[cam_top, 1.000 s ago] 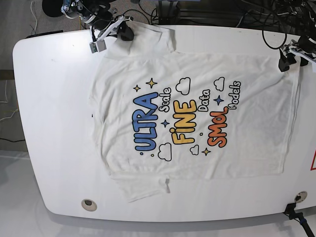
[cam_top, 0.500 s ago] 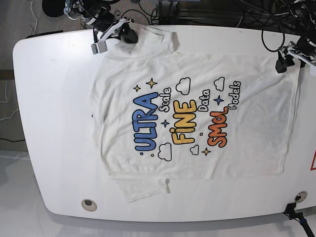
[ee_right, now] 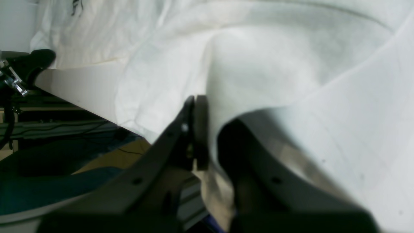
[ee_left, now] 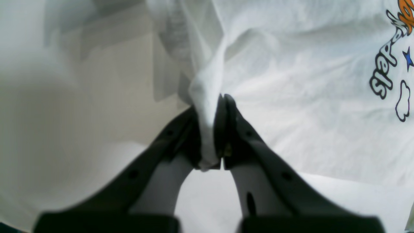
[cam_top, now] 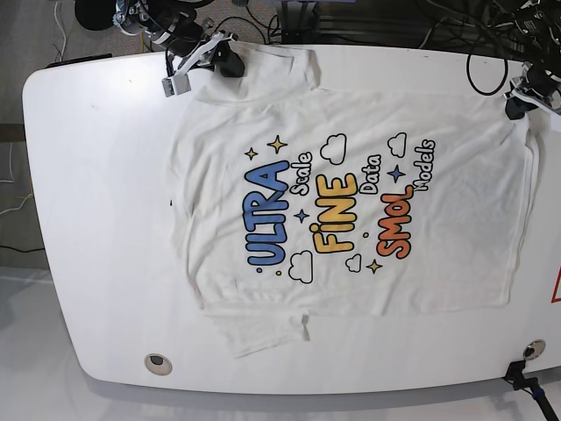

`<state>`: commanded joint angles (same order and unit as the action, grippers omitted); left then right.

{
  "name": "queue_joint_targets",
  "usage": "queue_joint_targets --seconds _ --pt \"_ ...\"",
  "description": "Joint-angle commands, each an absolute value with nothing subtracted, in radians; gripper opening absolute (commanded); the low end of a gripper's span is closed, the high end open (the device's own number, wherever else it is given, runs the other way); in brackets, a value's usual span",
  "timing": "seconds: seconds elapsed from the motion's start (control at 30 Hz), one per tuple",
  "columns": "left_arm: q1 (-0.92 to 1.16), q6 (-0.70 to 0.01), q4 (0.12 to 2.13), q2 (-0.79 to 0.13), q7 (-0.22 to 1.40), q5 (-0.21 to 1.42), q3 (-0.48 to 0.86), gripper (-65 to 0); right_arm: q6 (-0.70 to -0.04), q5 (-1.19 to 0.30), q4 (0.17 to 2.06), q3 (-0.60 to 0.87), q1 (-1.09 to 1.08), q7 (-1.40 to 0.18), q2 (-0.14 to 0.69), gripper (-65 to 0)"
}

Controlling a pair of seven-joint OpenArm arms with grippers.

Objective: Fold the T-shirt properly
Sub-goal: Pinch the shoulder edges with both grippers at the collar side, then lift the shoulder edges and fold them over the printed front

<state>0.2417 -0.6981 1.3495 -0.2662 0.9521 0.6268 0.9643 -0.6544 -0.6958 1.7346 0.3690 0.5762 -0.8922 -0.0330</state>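
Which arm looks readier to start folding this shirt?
Neither clearly: the left gripper and right gripper are each shut on an edge of the T-shirt, so both seem needed together.

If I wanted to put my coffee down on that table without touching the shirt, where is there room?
The widest bare patch of the table lies on the base view's left, between its rounded edge and the T-shirt. A narrower strip runs along the bottom edge, around a small round fitting. The top corners are crowded: the right gripper and left gripper each pinch cloth there.
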Motion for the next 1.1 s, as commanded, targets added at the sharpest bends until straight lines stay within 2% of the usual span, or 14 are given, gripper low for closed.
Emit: queue_joint_targets --seconds 0.2,0.4,0.57,0.77,0.97,1.1 --pt "0.246 -0.698 1.345 -0.266 0.954 0.627 0.967 -65.0 -0.656 -0.696 1.827 0.375 0.57 -1.007 -0.035 -65.0" --pt "0.298 -0.698 1.388 -0.26 0.955 0.631 0.961 -65.0 -0.654 -0.696 1.906 0.377 0.608 -1.013 -0.039 -65.0" --pt "0.366 -0.698 1.465 -0.217 0.955 0.631 0.946 -65.0 -0.654 -0.697 1.956 0.378 0.647 -1.02 -0.039 -65.0" --pt "0.378 -0.698 1.544 -0.199 0.955 0.631 0.951 -65.0 -0.647 -0.842 1.96 0.377 0.624 -1.023 -0.028 -65.0" --pt "0.318 -0.698 1.569 -0.206 0.955 0.631 0.952 -65.0 -0.515 -0.997 1.959 0.377 0.507 -1.05 0.024 -65.0" --pt "0.271 -0.698 1.569 -0.206 0.955 0.63 0.952 -65.0 -0.473 -1.012 1.952 0.377 0.424 -1.05 0.036 -65.0"
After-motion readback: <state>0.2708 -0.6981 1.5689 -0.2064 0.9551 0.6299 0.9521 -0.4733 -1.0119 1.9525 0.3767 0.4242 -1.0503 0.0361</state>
